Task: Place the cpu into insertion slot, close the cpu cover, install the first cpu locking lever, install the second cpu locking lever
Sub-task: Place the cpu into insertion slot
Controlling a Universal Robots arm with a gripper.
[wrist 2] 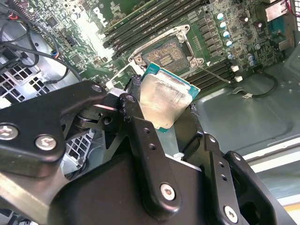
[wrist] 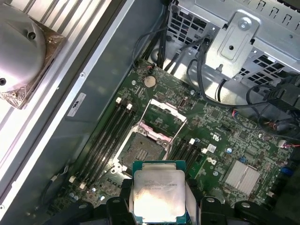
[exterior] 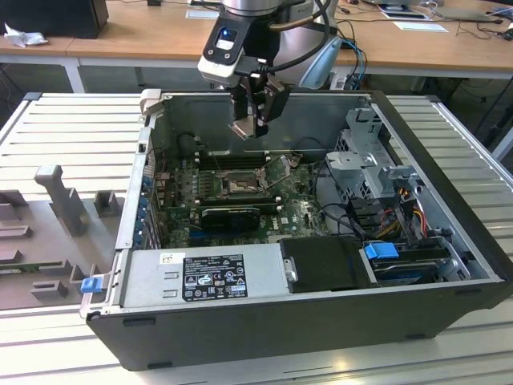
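Observation:
My gripper (exterior: 253, 122) hangs above the open computer case, shut on the cpu (exterior: 244, 128), a flat square chip with a pale silvery face. In both wrist views the cpu (wrist: 157, 190) (wrist 2: 165, 96) sits between the black fingers (wrist 2: 137, 123), tilted, with its green edge showing. The insertion slot (wrist: 140, 150) (wrist 2: 165, 55) (exterior: 233, 186) lies bare on the green board below the chip, well apart from it. The cpu cover (wrist: 163, 116) (exterior: 278, 170) stands swung open beside the slot.
Long black memory sockets (wrist: 108, 136) flank the slot. A metal drive cage (exterior: 370, 164) with cables (wrist: 206, 70) fills the exterior view's right of the case. A power supply (exterior: 204, 277) lies along the front. The case wall (wrist: 61, 122) is close by.

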